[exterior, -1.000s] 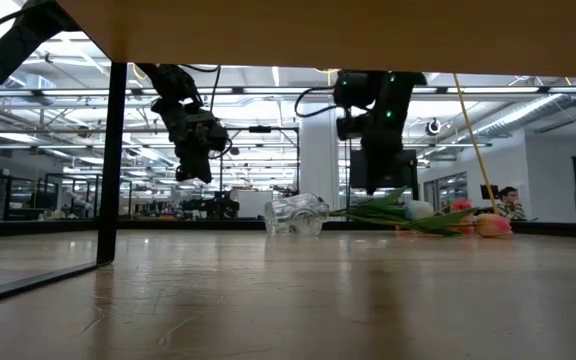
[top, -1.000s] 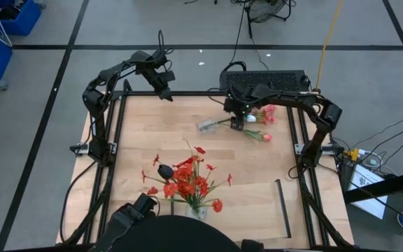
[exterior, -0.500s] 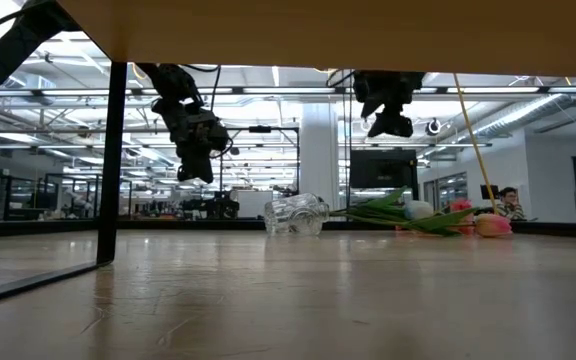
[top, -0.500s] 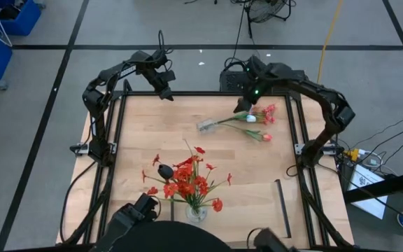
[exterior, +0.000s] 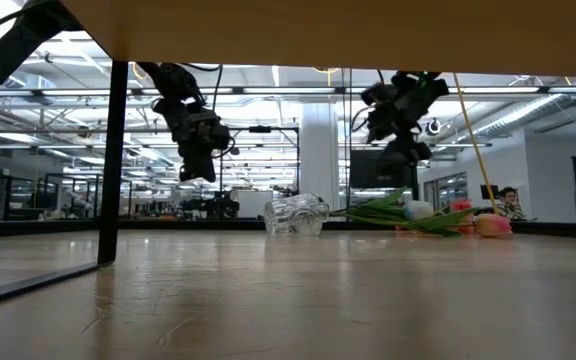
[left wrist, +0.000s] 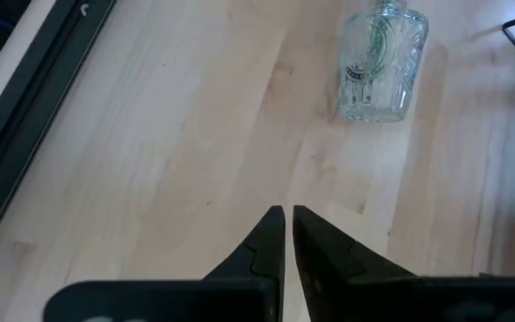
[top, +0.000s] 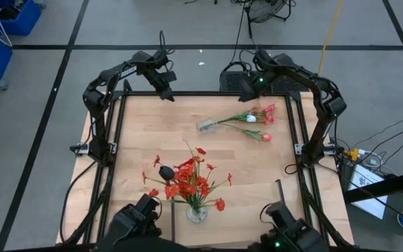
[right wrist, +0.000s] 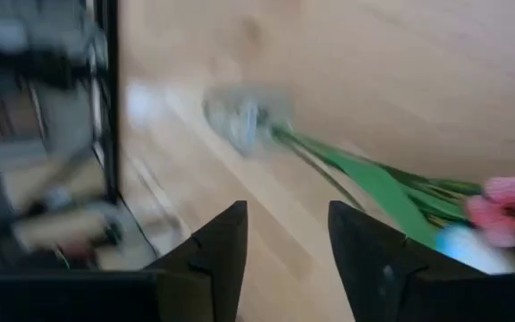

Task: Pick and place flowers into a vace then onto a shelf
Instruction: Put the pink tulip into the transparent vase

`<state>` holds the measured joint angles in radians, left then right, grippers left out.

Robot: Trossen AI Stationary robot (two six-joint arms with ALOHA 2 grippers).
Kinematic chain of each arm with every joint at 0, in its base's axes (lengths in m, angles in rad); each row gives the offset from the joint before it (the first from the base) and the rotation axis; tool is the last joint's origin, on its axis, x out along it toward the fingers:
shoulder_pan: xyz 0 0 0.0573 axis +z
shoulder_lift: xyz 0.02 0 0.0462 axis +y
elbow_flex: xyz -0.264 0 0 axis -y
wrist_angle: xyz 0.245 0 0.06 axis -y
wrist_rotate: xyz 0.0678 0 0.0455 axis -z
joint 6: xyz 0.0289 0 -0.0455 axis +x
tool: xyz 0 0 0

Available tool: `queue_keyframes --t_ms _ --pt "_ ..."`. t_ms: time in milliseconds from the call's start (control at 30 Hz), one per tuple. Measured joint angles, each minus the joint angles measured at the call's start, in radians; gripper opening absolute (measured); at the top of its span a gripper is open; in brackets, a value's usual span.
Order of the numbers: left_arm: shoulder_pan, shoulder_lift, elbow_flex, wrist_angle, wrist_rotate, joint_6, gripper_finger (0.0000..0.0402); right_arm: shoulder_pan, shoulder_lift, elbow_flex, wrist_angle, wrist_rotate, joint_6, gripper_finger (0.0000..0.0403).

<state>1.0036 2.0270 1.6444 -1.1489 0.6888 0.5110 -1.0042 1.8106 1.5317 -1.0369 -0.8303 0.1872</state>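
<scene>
At near table edge: upright vase [top: 196, 213] holding red flower sprays [top: 186, 180]. Mid-table, right of centre: glass vase [top: 206, 125] on side, tulip stems [top: 252, 119] lying beside, maybe stalks in mouth. Far left: left gripper [top: 168, 93] clenched, empty, aloft. Far right: right gripper [top: 247, 88] aloft, fingers parted, empty.

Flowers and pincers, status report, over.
Left pincer shut, empty, raised at the far edge. Right pincer open, empty, above the far edge. Flowers lie flat in a tipped glass vase. Nothing blocking.
</scene>
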Motion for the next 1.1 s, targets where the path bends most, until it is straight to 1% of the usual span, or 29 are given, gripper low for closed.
queue_keyframes --t_ms 67,133,200,233,267,400,433,500,567,700,800,900,1000,1100 --pt "-0.001 0.000 0.000 0.000 0.000 0.001 0.0031 -0.003 -0.004 0.001 0.051 0.014 0.182 0.0148" --pt "0.000 0.000 0.000 -0.001 -0.006 0.001 0.0031 -0.004 -0.008 0.001 0.079 -0.026 0.316 0.0148" --pt "0.000 0.000 0.000 -0.019 -0.016 0.003 0.0031 -0.006 -0.028 0.001 0.088 -0.102 0.339 0.0143" --pt "0.000 0.000 0.000 -0.033 -0.021 0.006 0.0031 -0.006 -0.046 0.001 0.075 -0.121 0.331 0.0138" --pt "0.003 0.000 0.000 -0.043 -0.026 0.006 0.0031 -0.006 -0.065 0.001 0.050 -0.118 0.319 0.0132" --pt "0.007 0.000 0.000 -0.076 -0.002 -0.017 0.0031 -0.027 -0.128 0.001 -0.092 -0.012 0.318 0.0094" --pt "0.007 0.000 0.000 -0.076 0.008 -0.009 0.0031 -0.038 -0.139 0.001 -0.122 -0.001 0.295 0.0084" --pt "0.006 0.000 0.000 -0.072 0.018 0.025 0.0031 -0.048 -0.166 0.001 -0.136 0.009 0.176 0.0068" --pt "0.004 0.000 0.000 -0.073 0.015 0.056 0.0031 -0.042 -0.191 0.001 -0.171 0.086 0.057 0.0052" --pt "0.002 0.000 0.000 -0.054 0.018 0.009 0.0031 -0.050 -0.190 0.001 -0.337 0.240 -0.003 0.0010" --pt "0.002 0.000 0.000 -0.032 0.018 -0.012 0.0031 -0.052 -0.176 0.001 -0.456 0.404 -0.096 0.0006" --pt "0.002 0.000 0.000 -0.024 0.018 -0.011 0.0031 -0.048 -0.143 0.000 -0.478 0.543 -0.212 0.0001" --pt "0.002 0.000 0.000 -0.029 0.018 0.027 0.0031 -0.073 -0.113 -0.003 -0.444 0.598 -0.396 0.0001" --pt "0.002 0.000 0.000 -0.029 0.018 0.024 0.0031 -0.109 -0.078 -0.020 -0.419 0.605 -0.482 0.0001"
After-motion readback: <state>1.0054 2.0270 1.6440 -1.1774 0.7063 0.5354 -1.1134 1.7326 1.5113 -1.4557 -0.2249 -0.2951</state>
